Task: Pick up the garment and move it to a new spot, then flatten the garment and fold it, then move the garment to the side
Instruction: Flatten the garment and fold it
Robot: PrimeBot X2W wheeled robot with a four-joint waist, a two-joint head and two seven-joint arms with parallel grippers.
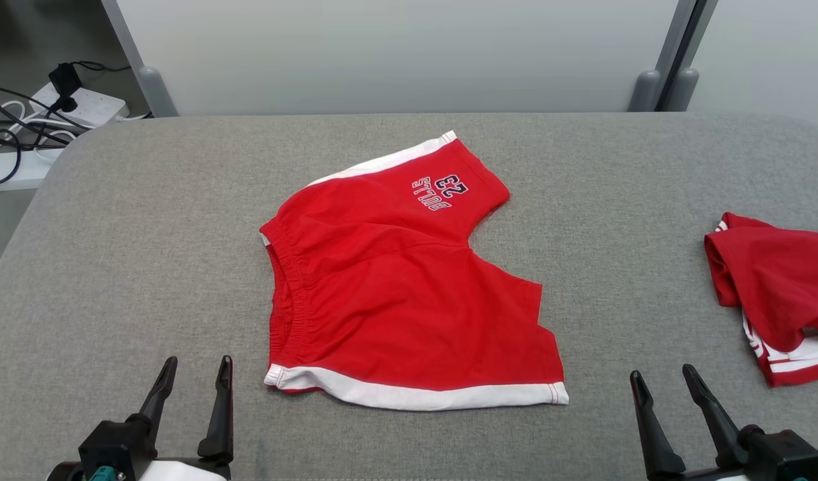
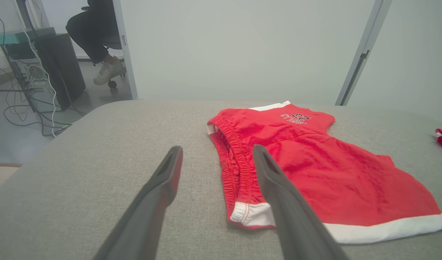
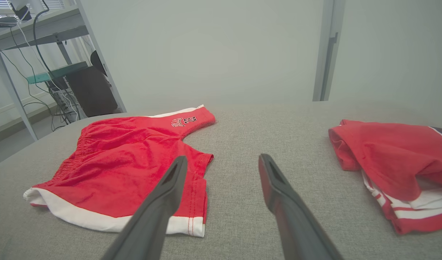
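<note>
Our left claw (image 1: pixel 199 361) and right claw (image 1: pixel 662 371) gape wide, empty; the red shorts (image 1: pixel 395 287) lie flat on the worktop (image 1: pixel 148 267), seemingly not yet folded.

Long dark tapered jaws on black housings (image 1: pixel 115 446) with teal fittings (image 1: pixel 104 474).

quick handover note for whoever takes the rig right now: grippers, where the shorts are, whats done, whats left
Left gripper: open, empty, over the near left of the table, just short of the shorts.
Right gripper: open, empty, near right, between the shorts and a second red garment bunched at the table's right edge.
Shorts: mid-table, spread mostly flat, waistband toward the robot's left, a few wrinkles, not folded.
Done: shorts look laid out; can't tell whether they were already moved to this spot.
Left: smooth them, fold them, move them to the side.
</note>
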